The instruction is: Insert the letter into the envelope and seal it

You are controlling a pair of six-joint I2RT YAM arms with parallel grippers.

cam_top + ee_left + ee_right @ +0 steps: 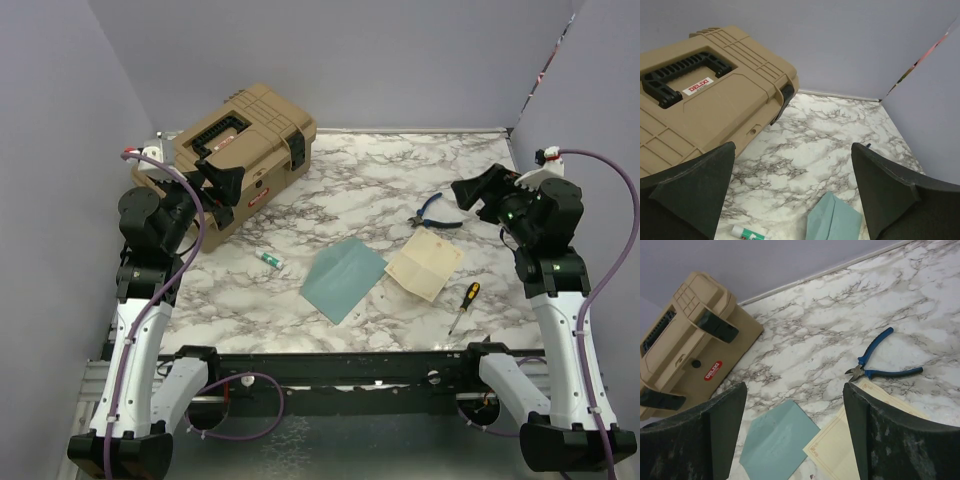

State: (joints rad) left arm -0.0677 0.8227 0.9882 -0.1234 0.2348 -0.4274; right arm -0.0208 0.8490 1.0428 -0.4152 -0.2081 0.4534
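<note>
The teal envelope (pixel 343 279) lies flat on the marble table (pixel 370 190), near the front middle. The cream letter (pixel 425 266) lies flat just to its right, their corners close together. Both also show in the right wrist view, the envelope (pixel 777 445) left of the letter (pixel 837 452). The envelope's corner shows in the left wrist view (pixel 835 222). My left gripper (pixel 222 180) is open and empty, raised beside the toolbox. My right gripper (pixel 472 192) is open and empty, raised above the table's right side behind the letter.
A tan toolbox (pixel 235 150) stands at the back left. Blue pliers (pixel 435 212) lie behind the letter. A yellow-handled screwdriver (pixel 464 304) lies right of the letter. A green-and-white glue stick (pixel 270 260) lies left of the envelope. Walls close in on three sides.
</note>
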